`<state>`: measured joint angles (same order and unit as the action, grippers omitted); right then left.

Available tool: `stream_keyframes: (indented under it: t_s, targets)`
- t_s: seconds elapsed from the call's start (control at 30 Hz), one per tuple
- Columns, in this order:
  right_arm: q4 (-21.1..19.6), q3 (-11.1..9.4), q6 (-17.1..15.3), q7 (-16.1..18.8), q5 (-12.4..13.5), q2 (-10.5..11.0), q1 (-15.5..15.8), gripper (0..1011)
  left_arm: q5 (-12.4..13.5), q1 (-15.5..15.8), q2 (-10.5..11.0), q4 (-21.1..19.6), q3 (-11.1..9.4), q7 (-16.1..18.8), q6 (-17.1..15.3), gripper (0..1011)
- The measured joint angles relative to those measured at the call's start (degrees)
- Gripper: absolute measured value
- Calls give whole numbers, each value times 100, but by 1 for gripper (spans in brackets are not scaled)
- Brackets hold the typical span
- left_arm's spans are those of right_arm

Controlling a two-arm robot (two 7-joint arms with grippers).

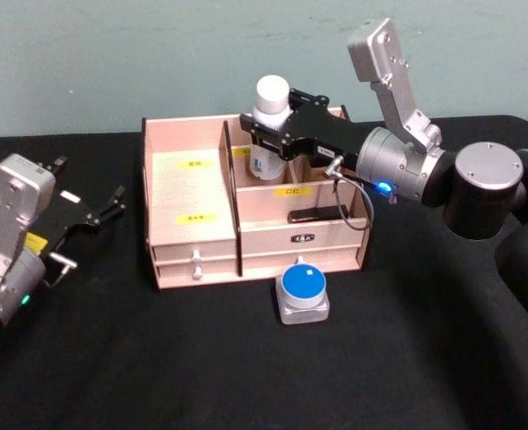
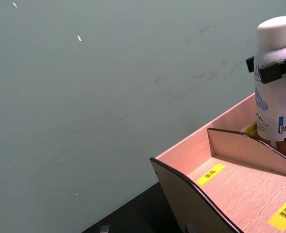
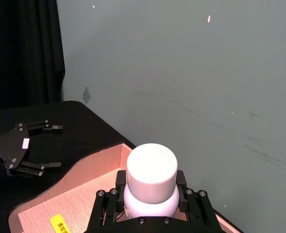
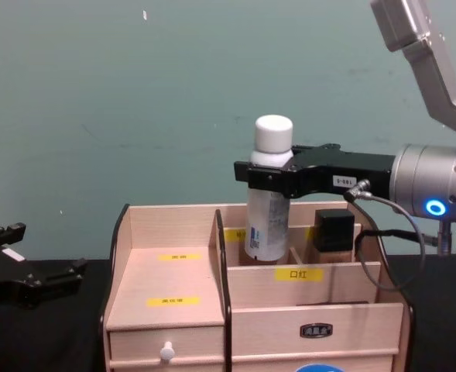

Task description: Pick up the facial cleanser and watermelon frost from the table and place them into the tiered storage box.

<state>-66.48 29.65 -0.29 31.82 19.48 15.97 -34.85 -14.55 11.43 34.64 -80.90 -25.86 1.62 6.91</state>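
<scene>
The facial cleanser (image 1: 270, 100), a white bottle with a white cap, stands upright with my right gripper (image 1: 269, 136) shut around its upper body. Its lower end dips into a rear compartment of the tiered storage box (image 1: 187, 188). The bottle (image 4: 269, 217) also shows from the chest, with the right gripper (image 4: 268, 175) reaching in from the right. The watermelon frost (image 1: 301, 287), a small square container with a round blue lid, sits on the black table just in front of the box. My left gripper (image 1: 89, 185) rests open at the table's left, apart from everything.
A black block (image 4: 334, 230) stands in a rear compartment to the right of the bottle, and a dark flat item (image 1: 315, 215) lies in a lower tier. Two white-knobbed drawers (image 1: 195, 260) face me. A teal wall rises behind the table.
</scene>
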Motion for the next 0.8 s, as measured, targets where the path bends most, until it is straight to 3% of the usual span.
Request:
stream_keyframes:
  t_s: [0.8]
  targets:
    - [667,44,39,191,83,-191,-129,592,0,0,0,0,0,0,0,1010]
